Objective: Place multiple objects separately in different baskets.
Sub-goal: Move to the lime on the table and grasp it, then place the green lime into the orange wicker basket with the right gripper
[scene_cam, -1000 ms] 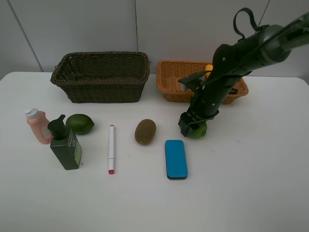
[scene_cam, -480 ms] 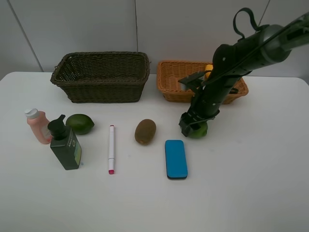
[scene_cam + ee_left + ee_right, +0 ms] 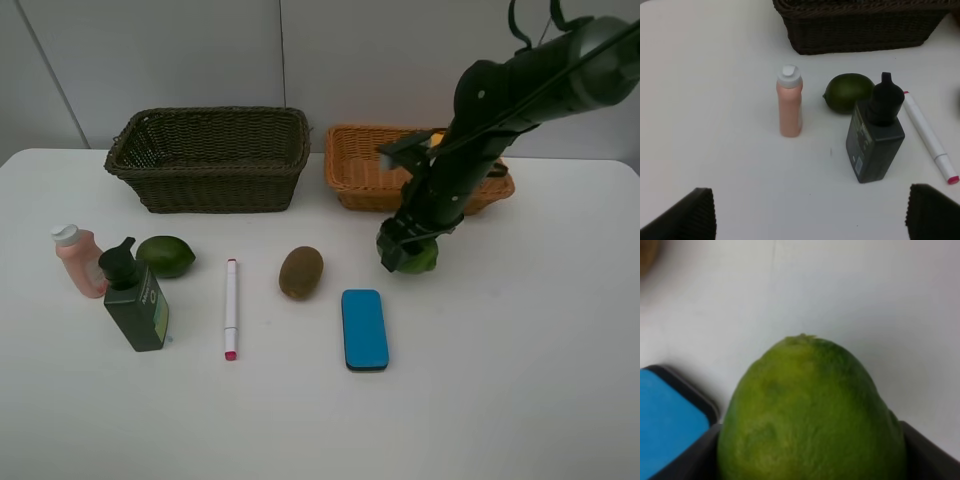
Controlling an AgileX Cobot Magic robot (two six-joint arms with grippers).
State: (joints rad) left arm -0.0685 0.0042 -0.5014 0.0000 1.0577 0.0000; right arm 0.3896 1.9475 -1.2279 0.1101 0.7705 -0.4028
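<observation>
— Where is the fruit against your claw?

— My right claw is clamped on the green fruit. A dark pad presses on each flank, and the fruit fills the gap between them. In the high view it sits at the tip of the claw over the white table. It is in front of the light tan basket and just past the far end of the blue eraser block. The kiwi lies further left. I cannot tell whether the fruit is clear of the tabletop.

— Which way does it point?

— Its long axis runs along my fingers, and the slightly pointed end faces outward, past the fingertips.

— And the surfaces?

— The fruit is egg-shaped, with a dull, finely pitted green rind. The eraser is a flat slab with rounded corners, a blue face and a black rim. The basket is shallow, rectangular woven wicker.

— Your other arm?

— My left claw has its fingers spread wide with nothing between them. It is over bare table near the upright pink bottle and the dark green pump bottle.
</observation>
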